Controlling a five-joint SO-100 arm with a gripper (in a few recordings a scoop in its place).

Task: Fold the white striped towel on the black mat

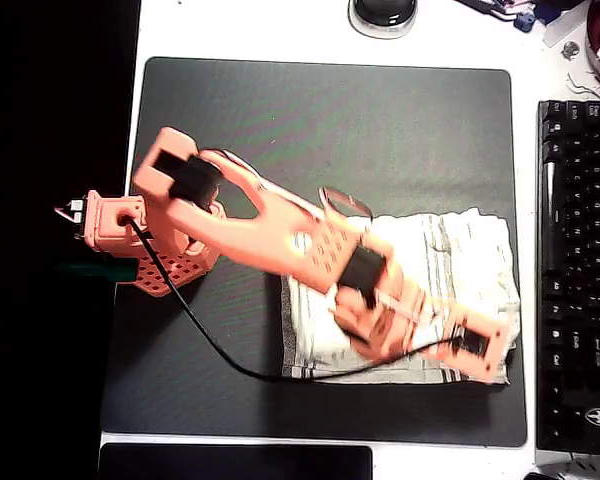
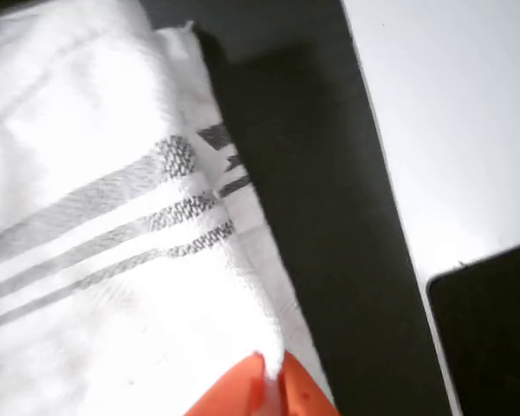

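In the wrist view the orange gripper (image 2: 273, 386) is pinched shut on the white striped towel (image 2: 95, 225), its two tips (image 2: 243, 390) meeting at a raised fold of cloth near the towel's edge. The rest of the gripper is cut off by the frame's bottom. Overhead, the gripper (image 1: 480, 345) is motion-blurred at the towel's lower right corner, so its grip cannot be made out there.

The towel (image 1: 450, 260) lies on the right half of the black mat (image 1: 330, 120), and the orange arm (image 1: 270, 235) crossing it hides much of its left side. A black cable (image 1: 210, 340) trails from the arm's base across the mat to the towel's lower edge.

Right of the mat stands a black keyboard (image 1: 578, 270). A glossy black slab (image 1: 235, 462) lies below the mat, cut off by the frame. A round dark object (image 1: 383, 12), hard to identify, sits above it.
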